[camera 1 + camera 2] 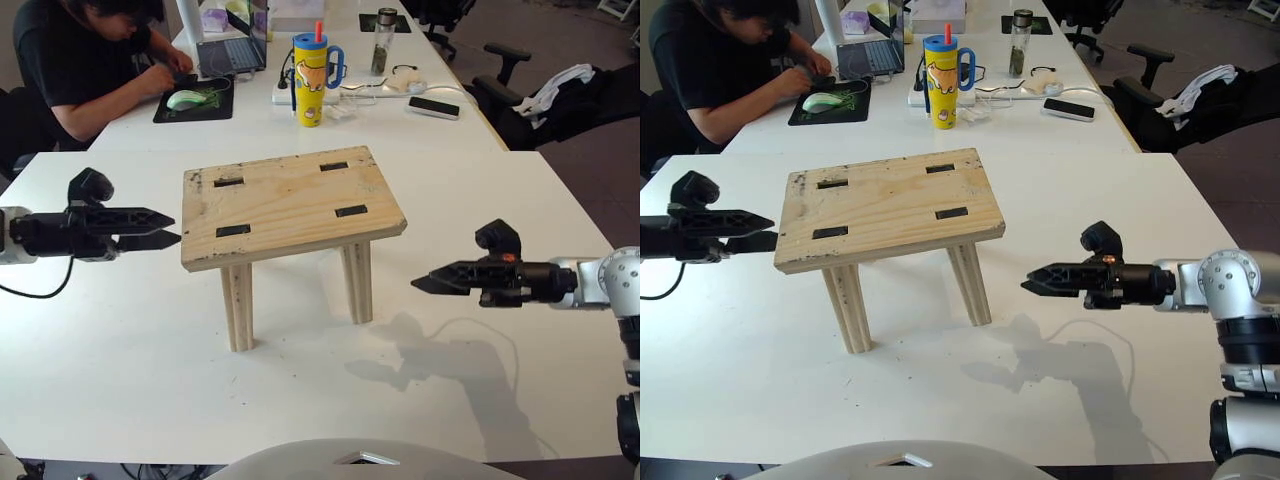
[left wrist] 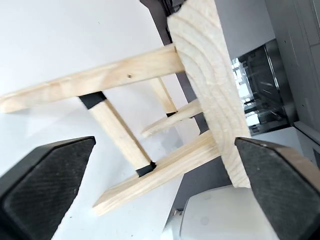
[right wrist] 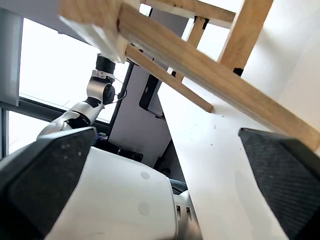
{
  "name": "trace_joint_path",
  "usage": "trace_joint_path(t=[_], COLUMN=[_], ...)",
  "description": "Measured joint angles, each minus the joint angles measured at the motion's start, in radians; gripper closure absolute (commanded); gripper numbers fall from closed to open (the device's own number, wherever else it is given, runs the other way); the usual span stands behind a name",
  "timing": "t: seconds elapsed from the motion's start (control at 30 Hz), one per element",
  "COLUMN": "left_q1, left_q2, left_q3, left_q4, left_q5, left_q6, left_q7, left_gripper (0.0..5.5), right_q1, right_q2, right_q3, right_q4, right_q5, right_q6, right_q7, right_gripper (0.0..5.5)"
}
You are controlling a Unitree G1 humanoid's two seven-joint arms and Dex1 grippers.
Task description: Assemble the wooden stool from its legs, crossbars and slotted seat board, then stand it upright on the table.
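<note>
right tool (image 1: 416, 284), spread and empty, points toward the upright stool (image 1: 290, 205) from some way off. left tool (image 1: 175, 228), also spread, sits just beside its left edge, clearly nearer.

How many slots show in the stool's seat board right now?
4, all in the top of the seat board: far-left slot, far-right slot, near-left slot, near-right slot. The whole top shows, so none should be hidden.
</note>
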Motion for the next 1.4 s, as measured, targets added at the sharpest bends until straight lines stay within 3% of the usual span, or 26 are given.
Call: trace_joint_path(t=[0.07, 0.2, 0.33, 0.47, 0.53, 0.67, 0.83, 1.07, 1.2, 1.4], left_q1=[0.082, 0.336, 0.518, 0.632, 0.685, 0.810, 0.859, 0.772, 0.632, 0.309], left_q2=[0.048, 0.160, 0.254, 0.274, 0.235, 0.181, 0.101, -0.031, -0.157, -0.428], left_q3=[-0.013, -0.134, -0.153, -0.008, 0.097, 0.186, 0.210, 0.203, 0.177, 0.136], left_q4=[-0.038, -0.297, -0.612, -0.897, -0.979, -1.067, -1.066, -0.987, -0.826, -0.405], left_q5=[0.012, 0.038, 0.039, -0.021, -0.028, 0.056, 0.191, 0.302, 0.421, 0.633], left_q6=[-0.098, -0.302, -0.454, -0.522, -0.572, -0.651, -0.694, -0.672, -0.703, -0.871], left_q7=[0.000, 0.000, 0.000, 0.019, 0.104, 0.185, 0.197, 0.204, 0.221, 0.297], left_gripper=[0.34, 0.93, 1.56, 2.17, 2.50, 3.13, 3.99, 4.95, 5.49, 5.49], right_q1=[0.104, 0.223, 0.250, 0.253, 0.255, 0.276, 0.207, 0.059, -0.005, -0.229], right_q2=[0.014, 0.051, 0.068, 0.063, 0.063, 0.039, 0.043, 0.121, 0.223, 0.350], right_q3=[-0.014, -0.031, -0.006, 0.121, 0.166, 0.220, 0.269, 0.375, 0.407, 0.435], right_q4=[-0.078, -0.140, -0.228, -0.307, -0.312, -0.340, -0.305, -0.213, -0.094, 0.312], right_q5=[-0.016, -0.070, -0.162, -0.319, -0.339, -0.399, -0.461, -0.525, -0.573, -0.846], right_q6=[-0.065, -0.184, -0.346, -0.531, -0.552, -0.617, -0.715, -0.776, -0.830, -1.184], right_q7=[-0.012, -0.054, -0.061, -0.016, 0.002, 0.036, 0.082, 0.137, 0.103, -0.041], right_gripper=[0.68, 1.32, 1.97, 2.61, 2.96, 3.60, 4.48, 5.47, 5.50, 5.50])
